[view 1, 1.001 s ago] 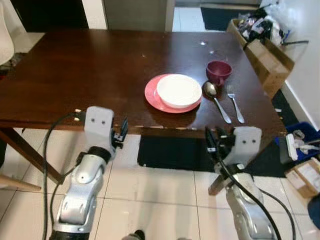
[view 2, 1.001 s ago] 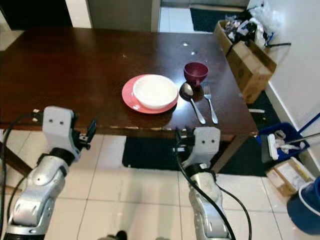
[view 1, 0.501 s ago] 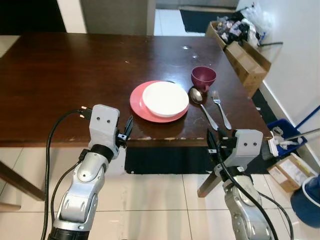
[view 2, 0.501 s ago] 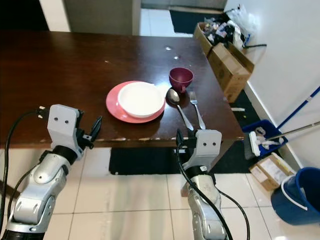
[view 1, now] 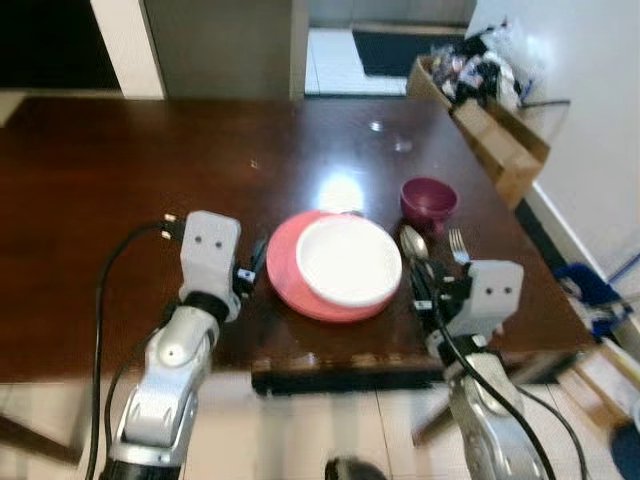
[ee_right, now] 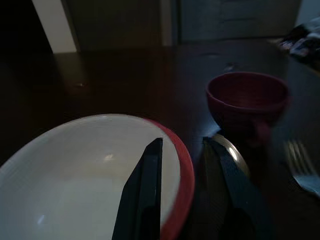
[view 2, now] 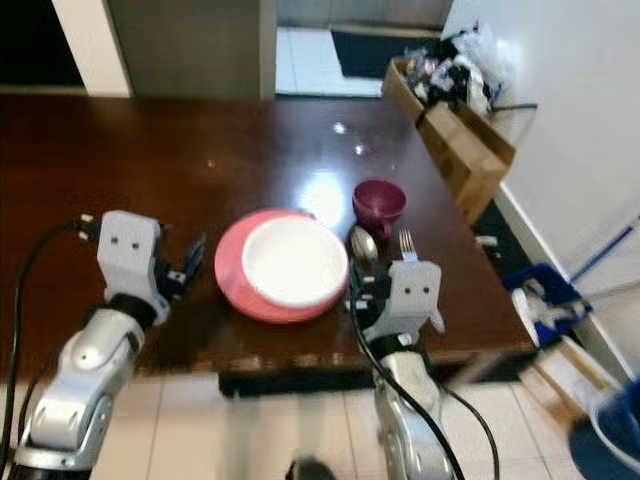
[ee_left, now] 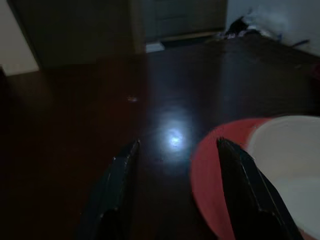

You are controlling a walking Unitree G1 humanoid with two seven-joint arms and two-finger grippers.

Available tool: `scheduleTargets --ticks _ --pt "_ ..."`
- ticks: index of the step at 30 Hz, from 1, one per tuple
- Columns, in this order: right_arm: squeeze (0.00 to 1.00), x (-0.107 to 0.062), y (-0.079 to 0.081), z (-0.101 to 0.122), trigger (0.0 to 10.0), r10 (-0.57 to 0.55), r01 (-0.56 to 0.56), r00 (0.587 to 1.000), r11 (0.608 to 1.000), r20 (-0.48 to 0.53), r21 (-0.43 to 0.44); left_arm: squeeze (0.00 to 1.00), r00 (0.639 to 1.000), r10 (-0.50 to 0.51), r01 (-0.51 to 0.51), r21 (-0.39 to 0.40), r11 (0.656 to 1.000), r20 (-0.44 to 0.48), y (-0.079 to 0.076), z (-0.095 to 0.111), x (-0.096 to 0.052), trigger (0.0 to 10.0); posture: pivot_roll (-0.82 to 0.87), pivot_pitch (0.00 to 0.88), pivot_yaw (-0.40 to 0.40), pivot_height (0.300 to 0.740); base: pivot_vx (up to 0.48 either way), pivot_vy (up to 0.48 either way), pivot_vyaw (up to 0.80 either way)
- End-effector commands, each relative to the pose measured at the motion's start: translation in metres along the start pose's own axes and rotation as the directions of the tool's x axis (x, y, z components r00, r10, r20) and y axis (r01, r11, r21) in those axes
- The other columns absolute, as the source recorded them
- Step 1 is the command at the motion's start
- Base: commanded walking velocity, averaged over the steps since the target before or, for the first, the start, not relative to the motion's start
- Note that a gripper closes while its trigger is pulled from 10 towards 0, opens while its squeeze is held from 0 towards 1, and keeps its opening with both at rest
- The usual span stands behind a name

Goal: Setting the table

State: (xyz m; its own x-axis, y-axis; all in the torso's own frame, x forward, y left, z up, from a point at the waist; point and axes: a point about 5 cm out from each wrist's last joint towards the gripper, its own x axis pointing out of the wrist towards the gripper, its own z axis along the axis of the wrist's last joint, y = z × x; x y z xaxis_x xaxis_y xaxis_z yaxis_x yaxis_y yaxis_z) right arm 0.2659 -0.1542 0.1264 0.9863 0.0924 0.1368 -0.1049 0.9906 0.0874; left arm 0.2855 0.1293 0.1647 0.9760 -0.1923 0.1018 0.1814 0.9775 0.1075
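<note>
- right gripper [ee_right: 182, 187], fingers apart, hangs over the spoon [view 1: 414, 241] beside the white bowl [view 1: 349, 261] on the pink plate [view 1: 285, 283]; dropping lower could knock them
- left gripper [ee_left: 175, 192], also apart, near the plate's other edge above the tabletop [view 1: 120, 190], could shove it

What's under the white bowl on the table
The white bowl sits on a pink plate, whose rim shows around it, widest on the robot's left. The plate's middle is covered by the bowl, so anything there cannot be seen.

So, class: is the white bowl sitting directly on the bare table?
No, the white bowl rests on a red plate, which lies on the table.
</note>
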Motion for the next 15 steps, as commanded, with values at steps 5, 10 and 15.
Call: scheduleTargets --ticks 5,10,15 --pt "0.00 0.000 -0.006 0.005 10.0 -0.031 0.031 0.999 0.999 0.014 -0.019 0.00 0.998 -0.067 0.067 0.027 0.997 0.013 0.000 0.003 -0.003 10.0 -0.12 0.000 0.016 0.740 0.000 0.000 0.00" --pt "0.00 0.008 -0.020 0.018 10.0 -0.072 0.076 0.996 0.991 0.043 -0.112 0.00 0.962 -0.273 0.273 0.051 0.961 0.006 -0.002 0.017 0.000 10.0 -0.11 0.000 0.010 0.740 0.000 0.000 0.00" --pt "0.00 0.013 -0.035 0.024 10.0 -0.130 0.133 0.991 0.973 0.031 -0.190 0.00 0.931 -0.366 0.366 0.016 0.931 0.011 -0.008 0.026 0.009 10.0 -0.12 0.000 0.013 0.740 0.000 0.000 0.00"
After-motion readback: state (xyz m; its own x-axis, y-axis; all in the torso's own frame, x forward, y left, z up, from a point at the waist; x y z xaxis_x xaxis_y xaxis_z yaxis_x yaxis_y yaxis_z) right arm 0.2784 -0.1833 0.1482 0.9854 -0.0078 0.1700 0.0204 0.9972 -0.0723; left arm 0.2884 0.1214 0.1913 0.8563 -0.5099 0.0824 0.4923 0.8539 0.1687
